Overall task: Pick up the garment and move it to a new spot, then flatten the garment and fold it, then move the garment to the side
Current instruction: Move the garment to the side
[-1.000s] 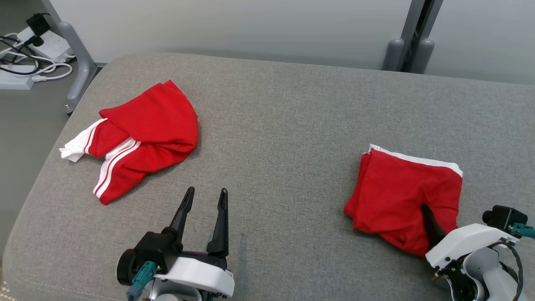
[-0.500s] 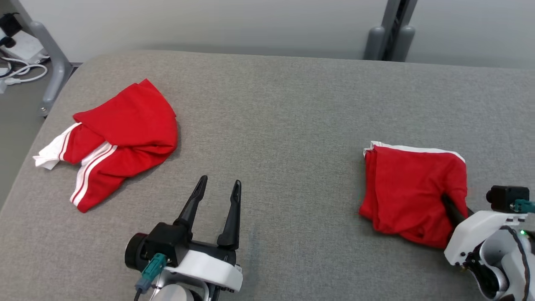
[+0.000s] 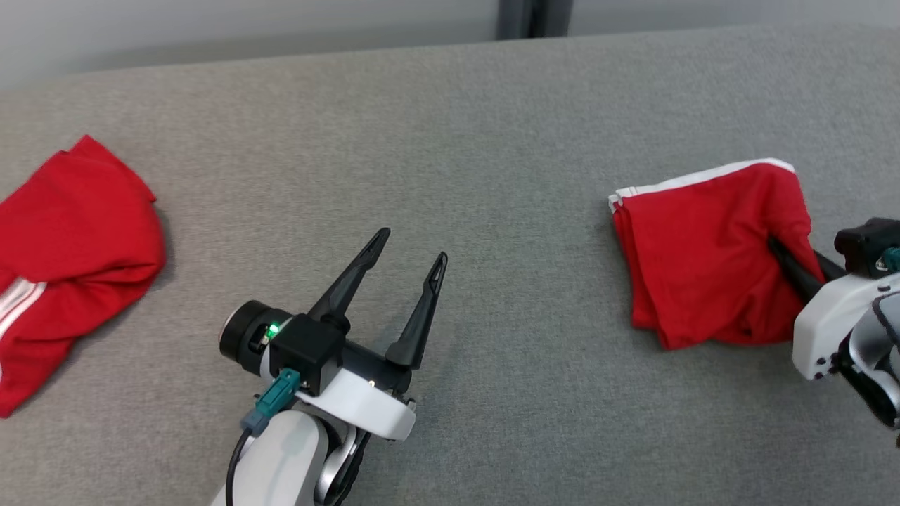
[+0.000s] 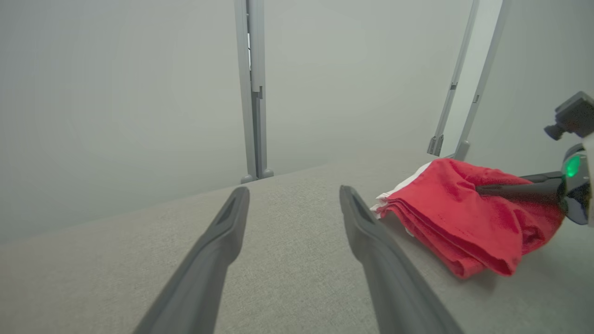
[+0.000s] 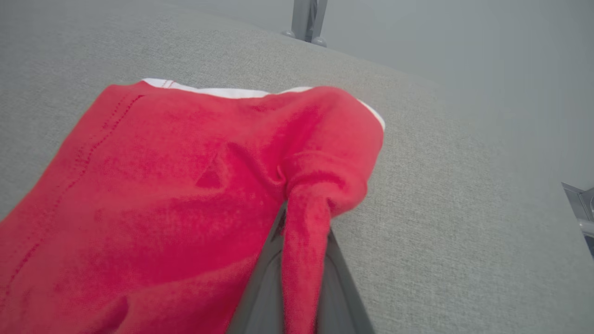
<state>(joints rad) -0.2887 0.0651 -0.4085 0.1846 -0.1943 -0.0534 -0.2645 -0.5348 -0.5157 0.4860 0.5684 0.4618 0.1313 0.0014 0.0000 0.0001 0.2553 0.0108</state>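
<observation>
Grey woven cloth covers the surface, which fills the foreground. Nearest, toward the left, the left end effector hangs over bare cloth with its two dark fingers spread wide and nothing between them, pointing away and slightly to the right. At the right edge, the right end effector is clamped on a pinch of the folded red garment. The right wrist view shows a ridge of red fabric gathered between its closed fingers.

The garment sits on the right side of the surface, well apart from the left end effector. It is folded into a compact block about as broad as it is deep, so no long axis stands out. Its white-trimmed edge faces the far side and runs left to right, slanting farther away toward the right. The stacked fold layers face the robot's left. The pinched corner is on its right side.

Far off at the left edge lies a second red garment, rumpled, with white stripes near its lower end.

Beyond the surface's far edge stands a plain pale grey wall, with a dark upright post against it.
</observation>
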